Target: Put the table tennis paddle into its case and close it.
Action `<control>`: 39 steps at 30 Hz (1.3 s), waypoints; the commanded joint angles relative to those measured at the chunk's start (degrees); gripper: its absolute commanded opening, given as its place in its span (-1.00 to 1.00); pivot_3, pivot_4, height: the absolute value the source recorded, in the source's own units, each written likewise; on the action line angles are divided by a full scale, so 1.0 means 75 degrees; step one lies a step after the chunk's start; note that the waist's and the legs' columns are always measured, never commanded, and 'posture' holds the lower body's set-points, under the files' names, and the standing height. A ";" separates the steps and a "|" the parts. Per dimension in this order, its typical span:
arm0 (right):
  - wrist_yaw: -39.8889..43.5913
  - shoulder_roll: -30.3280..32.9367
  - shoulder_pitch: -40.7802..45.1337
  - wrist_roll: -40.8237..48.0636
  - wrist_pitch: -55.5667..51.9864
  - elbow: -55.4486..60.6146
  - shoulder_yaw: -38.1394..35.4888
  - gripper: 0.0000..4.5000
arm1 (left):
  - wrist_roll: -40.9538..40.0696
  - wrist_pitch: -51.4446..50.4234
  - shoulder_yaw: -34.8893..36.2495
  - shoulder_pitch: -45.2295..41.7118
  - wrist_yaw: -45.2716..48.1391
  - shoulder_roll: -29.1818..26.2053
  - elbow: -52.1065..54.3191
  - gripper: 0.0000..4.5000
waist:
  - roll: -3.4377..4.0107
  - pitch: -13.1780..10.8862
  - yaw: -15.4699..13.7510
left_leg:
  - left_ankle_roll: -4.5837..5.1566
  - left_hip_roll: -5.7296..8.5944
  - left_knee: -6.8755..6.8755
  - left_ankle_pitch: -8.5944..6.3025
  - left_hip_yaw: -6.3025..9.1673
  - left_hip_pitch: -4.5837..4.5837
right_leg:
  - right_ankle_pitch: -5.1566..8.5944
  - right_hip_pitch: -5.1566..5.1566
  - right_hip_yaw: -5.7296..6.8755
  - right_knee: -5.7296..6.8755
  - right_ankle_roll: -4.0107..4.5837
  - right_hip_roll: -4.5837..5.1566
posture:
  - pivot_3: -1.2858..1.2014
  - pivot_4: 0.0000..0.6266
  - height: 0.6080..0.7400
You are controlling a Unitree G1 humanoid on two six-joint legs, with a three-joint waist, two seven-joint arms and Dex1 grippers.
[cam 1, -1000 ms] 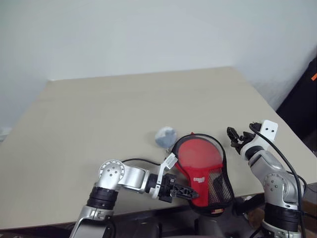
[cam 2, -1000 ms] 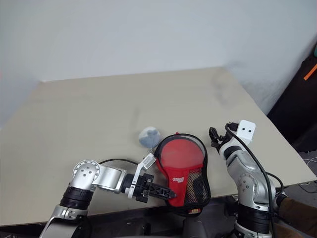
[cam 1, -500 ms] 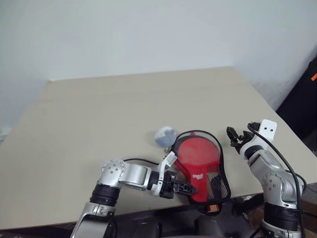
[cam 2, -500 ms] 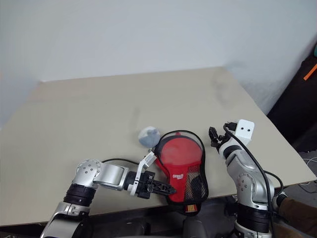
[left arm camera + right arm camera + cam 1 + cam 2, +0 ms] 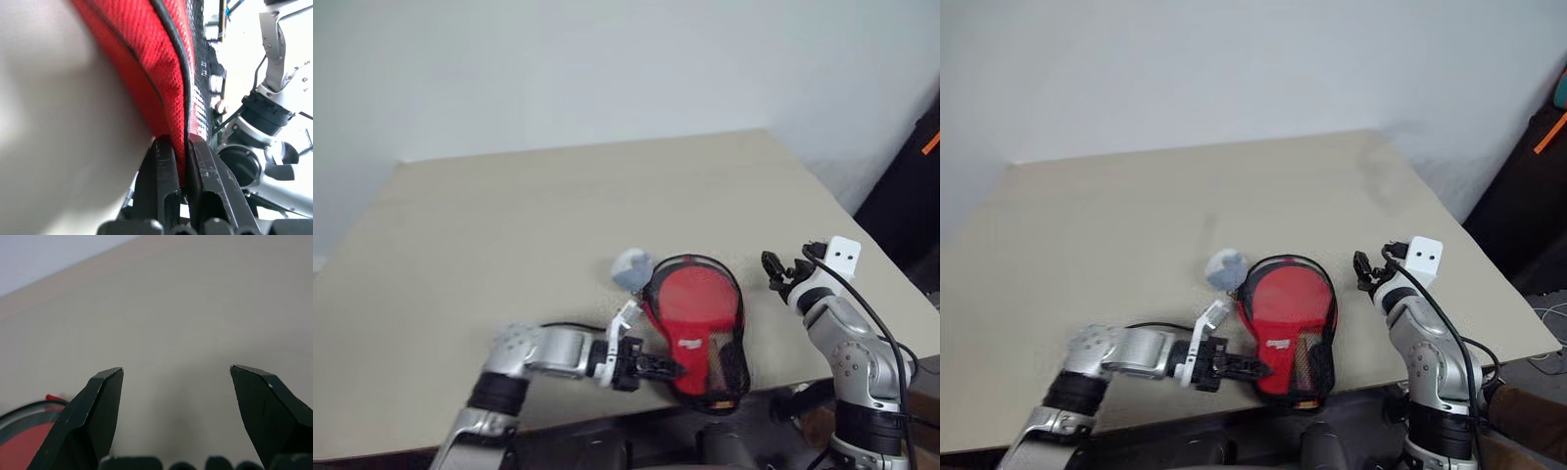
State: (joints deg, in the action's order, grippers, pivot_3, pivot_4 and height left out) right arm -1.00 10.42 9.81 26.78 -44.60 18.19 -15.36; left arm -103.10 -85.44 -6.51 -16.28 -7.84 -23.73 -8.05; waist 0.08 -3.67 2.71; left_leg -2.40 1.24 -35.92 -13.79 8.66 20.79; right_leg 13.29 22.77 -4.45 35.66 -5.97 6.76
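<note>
The case [image 5: 697, 338] lies at the table's front edge, black-rimmed with black mesh and a small white logo, its near end hanging over the edge. Inside the rim I see the round red face of the table tennis paddle [image 5: 695, 299], and a bit of orange wood [image 5: 719, 401] peeks out at the near end. My left gripper [image 5: 664, 368] is shut on the case's left edge; in the left wrist view its fingers [image 5: 161, 181] pinch the black-piped red fabric [image 5: 146, 63]. My right gripper [image 5: 780, 271] hovers open to the case's right, apart from it, fingertips [image 5: 105, 396] wide.
A small grey-blue rounded blob [image 5: 628, 267] sits on the table [image 5: 538, 215] just beyond the case's far left rim. The table's right edge runs close behind my right gripper. A dark object with an orange stripe [image 5: 925, 147] stands off the table at right.
My left gripper has pulled the case a little to the left and turned it, so its near end swings leftward. The right gripper has stayed in place, open.
</note>
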 commanded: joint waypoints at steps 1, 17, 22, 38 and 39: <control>0.0070 0.0043 0.0110 -0.0033 0.0149 0.0180 -0.0037 0.69 | -0.0246 0.0184 -0.0107 -0.0053 0.0284 -0.0168 0.0292 -1.00 | -0.0002 -0.0001 -0.0026 | 0.0000 0.0004 -0.0006 0.0000 0.0000 0.0003 | 0.0002 -0.0002 0.0001 -0.0002 0.0004 0.0004 | 0.03 -1.00 1.00; 0.0080 0.0014 0.0183 -0.0059 0.0236 0.0081 0.0063 0.69 | -0.0041 0.0544 -0.0422 -0.0326 0.0743 -0.0423 0.0339 -1.00 | -0.0002 -0.0001 -0.0005 | 0.0000 0.0006 -0.0001 -0.0001 -0.0002 0.0009 | 0.0004 0.0008 -0.0003 -0.0003 0.0007 0.0006 | 0.03 -1.00 1.00; 0.0072 -0.0015 0.0191 -0.0076 0.0291 0.0061 0.0109 0.69 | 0.0209 0.0566 -0.0332 -0.0461 0.0898 -0.0403 0.0201 -1.00 | -0.0003 -0.0001 -0.0002 | 0.0000 0.0006 -0.0002 -0.0001 -0.0003 0.0010 | 0.0004 0.0008 -0.0004 -0.0004 0.0007 0.0005 | 0.03 -1.00 1.00; 0.0121 -0.0082 0.0141 -0.0176 0.0414 0.0030 0.0173 0.69 | 0.1603 0.0315 0.0012 -0.0753 0.2230 -0.0316 0.0177 0.06 | -0.0004 -0.0002 0.0015 | 0.0000 0.0006 0.0002 -0.0001 -0.0004 0.0026 | 0.0001 0.0028 -0.0004 -0.0004 0.0000 0.0004 | 0.03 -1.00 1.00; 0.0124 -0.0078 0.0148 -0.0174 0.0405 0.0031 0.0165 0.69 | 0.1655 0.0266 0.0033 -0.0743 0.2288 -0.0311 0.0193 0.18 | -0.0004 -0.0002 0.0014 | 0.0000 0.0006 0.0002 -0.0001 -0.0004 0.0029 | -0.0001 0.0032 -0.0005 -0.0003 -0.0003 0.0004 | 0.03 -1.00 1.00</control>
State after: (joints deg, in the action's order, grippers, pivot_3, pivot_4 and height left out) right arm -0.57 9.86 10.16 25.56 -42.74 17.30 -13.92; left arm -90.68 -82.84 -7.73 -21.56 7.60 -26.20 -8.49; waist 0.05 -3.68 2.81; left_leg -2.40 1.29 -35.91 -13.80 8.63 21.01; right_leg 13.28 23.01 -4.49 35.64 -6.00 6.79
